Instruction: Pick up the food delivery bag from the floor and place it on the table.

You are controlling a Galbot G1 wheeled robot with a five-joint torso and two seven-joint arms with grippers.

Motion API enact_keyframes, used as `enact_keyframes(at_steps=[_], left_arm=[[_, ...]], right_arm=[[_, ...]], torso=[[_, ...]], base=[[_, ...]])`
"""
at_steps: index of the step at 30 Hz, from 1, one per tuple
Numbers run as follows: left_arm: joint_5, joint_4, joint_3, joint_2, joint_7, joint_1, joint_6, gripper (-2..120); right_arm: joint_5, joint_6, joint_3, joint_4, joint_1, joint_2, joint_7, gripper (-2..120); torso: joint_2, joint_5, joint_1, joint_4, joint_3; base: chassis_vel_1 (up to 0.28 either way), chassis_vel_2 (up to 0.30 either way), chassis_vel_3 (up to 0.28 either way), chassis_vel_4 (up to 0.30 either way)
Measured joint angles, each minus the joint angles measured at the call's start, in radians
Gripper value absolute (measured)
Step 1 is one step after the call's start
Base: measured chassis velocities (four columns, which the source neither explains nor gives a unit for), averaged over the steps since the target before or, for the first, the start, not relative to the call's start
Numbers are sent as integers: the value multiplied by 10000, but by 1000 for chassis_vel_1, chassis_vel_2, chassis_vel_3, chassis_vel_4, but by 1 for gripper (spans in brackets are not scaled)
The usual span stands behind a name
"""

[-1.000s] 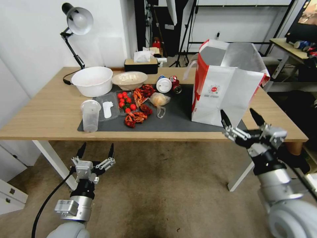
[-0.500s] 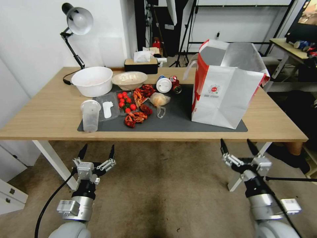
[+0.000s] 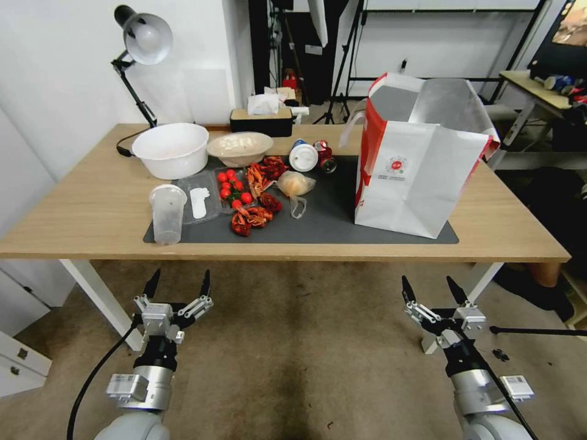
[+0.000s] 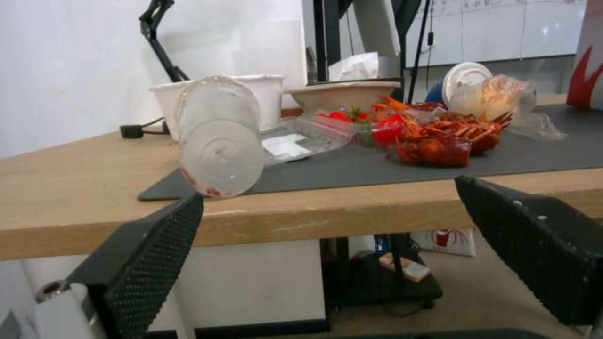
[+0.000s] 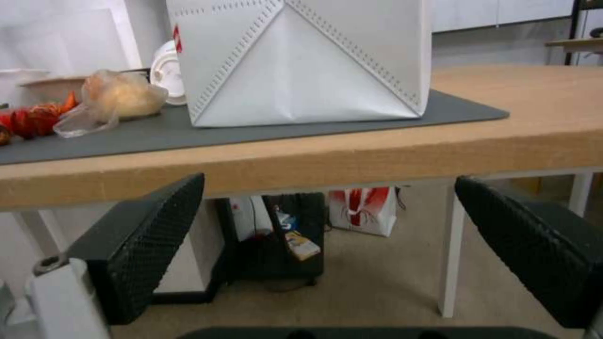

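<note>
Bag: the food delivery bag (image 3: pixel 416 177) stands upright and open-mouthed; white front panel with a small round red logo, red side, silver foil lining showing inside, a white strap handle hanging at its left side; from the right wrist view its lower front (image 5: pixel 301 61) shows folded seams meeting in a triangle
Bag position: on the right end of the dark grey mat (image 3: pixel 324 220), which lies on the table (image 3: pixel 79 208); its base sits near the mat's front right corner, close to the table's front edge
Right gripper: the right gripper (image 3: pixel 434 292) hangs low in front of the table, below its edge, over the floor (image 3: pixel 306 342); fingers spread wide, nothing between them; apart from the bag
Left gripper: the left gripper (image 3: pixel 177 282) is parked low before the table's left part; fingers wide apart, nothing held
Table top: light wood, white legs; on the mat's left part a clear plastic cup (image 3: pixel 167 212), cherry tomatoes (image 3: pixel 233 188), red crayfish (image 3: pixel 252 215), a small clear bag with a pale orange lump (image 3: pixel 295 183); a white bowl (image 3: pixel 171 148) and a beige bowl (image 3: pixel 239 148) behind them
Room: a desk lamp (image 3: pixel 143 40) at the table's back left against a white wall; a tissue box (image 3: pixel 262 119) at the back edge; brownish-grey floor with darker stains; black stands beyond
</note>
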Motion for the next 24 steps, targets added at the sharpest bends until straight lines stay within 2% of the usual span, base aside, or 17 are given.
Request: enact_keyframes(at_steps=[24], left_arm=[[128, 13, -19, -14, 41, 3, -1, 100]], right_arm=[[26, 18, 6, -11, 18, -11, -18, 100]], torso=[[0, -1, 0, 0, 0]], base=[[0, 0, 0, 0]])
